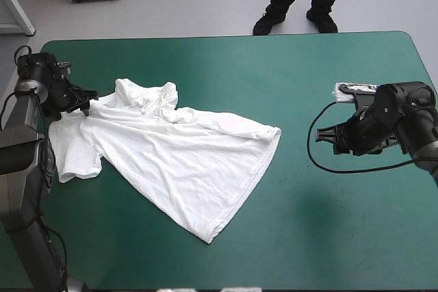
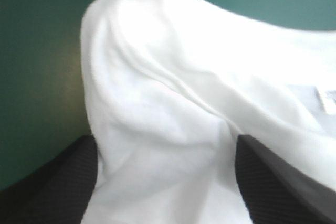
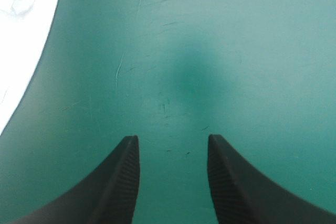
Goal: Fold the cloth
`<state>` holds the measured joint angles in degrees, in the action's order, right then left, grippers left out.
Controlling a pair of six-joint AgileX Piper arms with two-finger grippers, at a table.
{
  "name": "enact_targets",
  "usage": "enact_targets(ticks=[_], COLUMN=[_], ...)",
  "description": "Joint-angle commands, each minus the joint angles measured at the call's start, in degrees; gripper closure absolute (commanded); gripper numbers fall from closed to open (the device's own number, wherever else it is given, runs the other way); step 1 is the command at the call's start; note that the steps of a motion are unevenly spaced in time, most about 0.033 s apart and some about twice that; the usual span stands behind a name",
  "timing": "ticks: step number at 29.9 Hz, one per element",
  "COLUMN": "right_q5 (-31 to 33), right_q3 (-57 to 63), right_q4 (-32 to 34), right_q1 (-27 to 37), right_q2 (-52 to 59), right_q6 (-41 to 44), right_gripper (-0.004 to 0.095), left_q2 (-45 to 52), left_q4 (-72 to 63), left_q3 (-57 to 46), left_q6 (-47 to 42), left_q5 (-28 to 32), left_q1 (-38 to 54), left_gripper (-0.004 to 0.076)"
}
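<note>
The T-shirt (image 1: pixel 178 155) lies loosely spread toward 9 o'clock on the teal-green cover (image 1: pixel 328 237), with the hem pointing to about 5 and the collar end bunched up. The left gripper (image 2: pixel 165 140) is spread wide with that bunched shoulder cloth between its fingers (image 2: pixel 52 187) (not pinched yet, from what I can see). The right gripper (image 3: pixel 171 139) sits out at 3 o'clock, fingers apart too, nothing in it. My worry is that the left one grabs several layers of that wrinkle and drags the whole shirt crooked.

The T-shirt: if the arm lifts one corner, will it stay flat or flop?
Probably flops: the T-shirt lies wrinkled, bunched at its collar. It looks thin, so likely light. Pushed, it would probably crumple rather than slide.
</note>
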<state>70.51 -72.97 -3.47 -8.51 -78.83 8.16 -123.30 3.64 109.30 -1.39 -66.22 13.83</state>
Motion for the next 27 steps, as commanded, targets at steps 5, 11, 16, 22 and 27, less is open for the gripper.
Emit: enact_targets(ticks=[5,11,16,22,27], right_q5=[-1.2,-1.2,-1.1,-1.6,-1.6], right_q3=[-1.6,-1.6,-1.6,-1.6,-1.6], right_q4=[-0.1,-0.1,0.1,0.1,0.1], right_q1=[0.5,0.5,0.5,0.5,0.5], right_q2=[1.8,1.8,2.1,3.4,4.4], right_q6=[-0.8,-0.8,-0.8,-0.8,-0.8], right_gripper=[0.0523,0.0521,0.0521,0.0521,0.0521], left_q2=[14.4,21.0,27.0,33.2,36.5], left_q4=[-4.4,-4.4,-4.4,-3.2,-1.7], left_q3=[2.5,0.1,-7.7,-19.6,-26.3], left_q6=[1.4,-0.2,-5.1,-10.1,-16.4], left_q5=[-2.6,-7.6,-7.6,-6.4,-3.2], left_q1=[-2.8,-9.4,-16.6,-26.8,-35.9], left_gripper=[0.0162,0.0162,0.0162,0.0176,0.0212])
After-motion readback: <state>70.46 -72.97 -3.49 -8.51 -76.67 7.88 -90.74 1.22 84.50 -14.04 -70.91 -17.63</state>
